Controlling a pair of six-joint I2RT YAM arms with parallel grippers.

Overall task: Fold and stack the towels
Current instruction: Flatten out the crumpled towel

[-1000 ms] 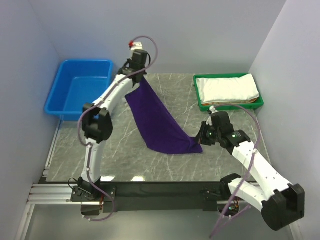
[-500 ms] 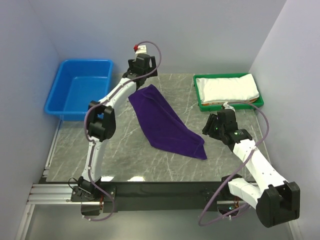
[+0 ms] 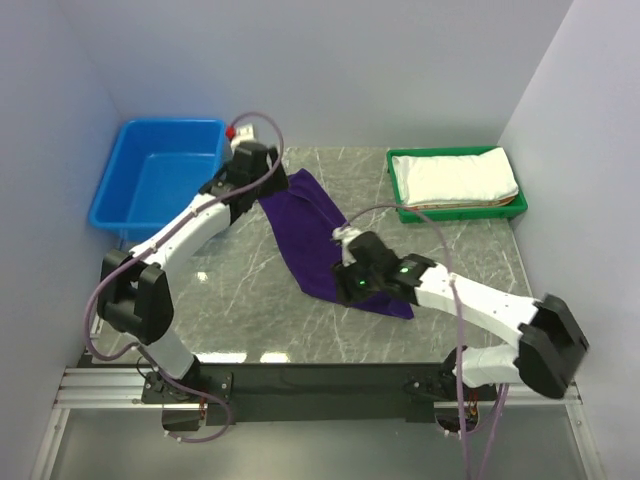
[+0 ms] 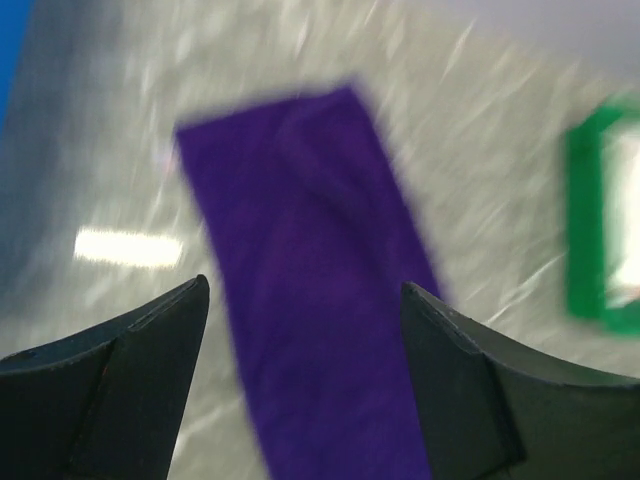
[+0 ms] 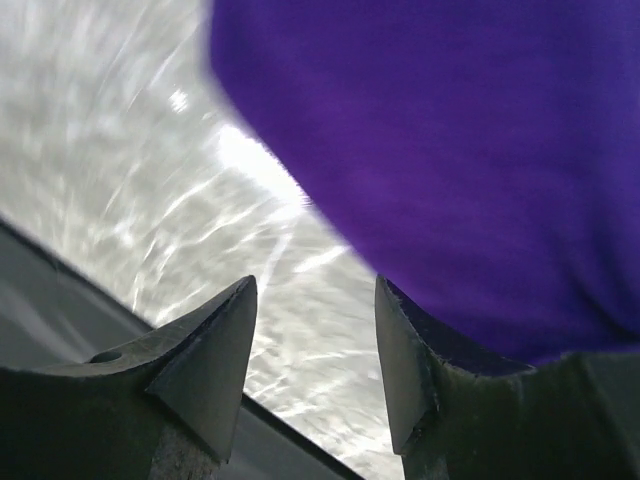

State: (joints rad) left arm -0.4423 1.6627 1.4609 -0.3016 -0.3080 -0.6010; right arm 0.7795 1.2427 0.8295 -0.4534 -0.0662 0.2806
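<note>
The dark purple towel (image 3: pixel 325 245) lies flat on the marble table as a long slanted strip. In the left wrist view the purple towel (image 4: pixel 310 260) fills the space below my open left gripper (image 4: pixel 302 288), which touches nothing. My left gripper (image 3: pixel 268 195) hovers at the strip's far left end. My right gripper (image 3: pixel 345 290) is over the strip's near end, open and empty. In the right wrist view the right gripper (image 5: pixel 315 282) is low over bare marble, with the purple towel (image 5: pixel 450 150) just beyond its right finger. A folded white towel (image 3: pixel 455 178) rests in the green tray (image 3: pixel 400 205).
A blue bin (image 3: pixel 150 185) stands at the back left, next to my left arm. The green tray (image 4: pixel 590 235) shows at the right edge of the left wrist view. Blue-grey walls close in the table on three sides. The black front rail (image 3: pixel 330 380) runs along the near edge.
Both grippers have opened and let go of the purple towel, which has dropped flat. The left arm moved level toward the near edge. The right arm swept left over the towel's near end.
</note>
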